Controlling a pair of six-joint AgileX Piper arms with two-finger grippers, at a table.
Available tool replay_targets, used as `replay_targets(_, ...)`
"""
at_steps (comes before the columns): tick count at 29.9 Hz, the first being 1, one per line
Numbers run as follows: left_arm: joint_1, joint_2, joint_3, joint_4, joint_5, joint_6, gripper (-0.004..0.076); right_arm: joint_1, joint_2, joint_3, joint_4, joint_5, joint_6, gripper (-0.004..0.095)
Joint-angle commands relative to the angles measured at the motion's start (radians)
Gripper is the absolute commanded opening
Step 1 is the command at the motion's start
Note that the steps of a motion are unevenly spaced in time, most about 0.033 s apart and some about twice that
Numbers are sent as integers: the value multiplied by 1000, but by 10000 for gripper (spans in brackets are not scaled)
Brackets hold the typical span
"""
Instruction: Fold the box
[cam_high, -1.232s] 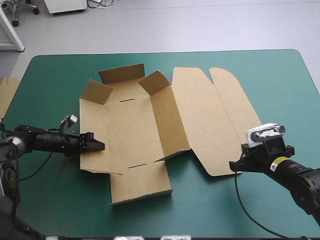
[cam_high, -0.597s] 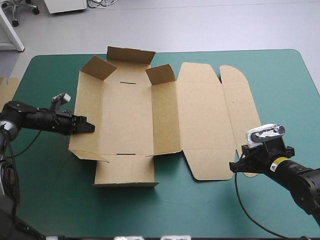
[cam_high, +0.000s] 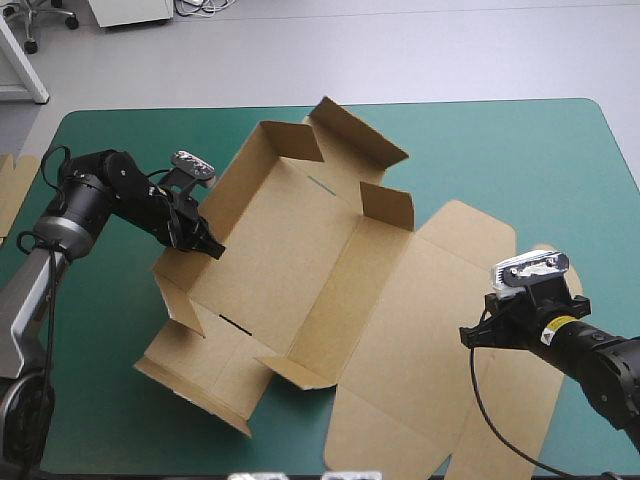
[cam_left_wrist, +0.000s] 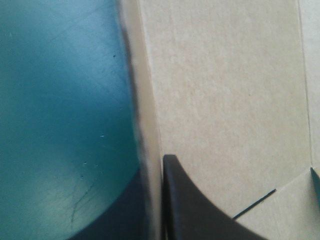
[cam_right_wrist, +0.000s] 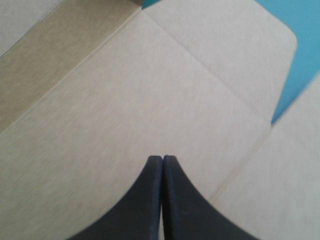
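The brown box (cam_high: 290, 260) lies askew on the teal-green cover, its walls partly raised. Its flat lid reaches toward the table's near right corner. My left gripper (cam_high: 208, 247) is shut on the box's left wall. In the left wrist view that wall's edge (cam_left_wrist: 150, 100) runs up between the black fingers (cam_left_wrist: 155, 165), with the box floor (cam_left_wrist: 225, 100) on one side. My right gripper (cam_high: 468, 335) hovers over the lid, shut, with nothing between its fingers. In the right wrist view the gripper (cam_right_wrist: 162, 157) forms one pointed arch above the lid board (cam_right_wrist: 125, 100).
An edge of more brown board (cam_high: 12, 190) shows at the table's left edge. Bare teal-green cover (cam_high: 540, 150) lies at the far right and along the near left (cam_high: 100, 400).
The box has swung clockwise, and its lid now lies under my right gripper. My left gripper moved mostly upward with the left wall. The right arm stayed put.
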Motion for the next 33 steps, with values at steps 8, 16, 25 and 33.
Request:
replay_targets(8, -117, -140, -32, 276, -216, -68, -10, -3, -3, -34, 8, -57, 11, -19)
replay_targets(16, -127, -130, -32, 386, -367, -71, -10, -3, -3, -34, 14, -57, 11, -19)
replay_targets(25, -182, -111, -32, 545, -497, -76, -10, -3, -3, -34, 14, -68, 11, -19)
replay_targets(33, -353, -100, -32, 612, -489, -83, -10, -3, -3, -34, 14, -70, 11, -19)
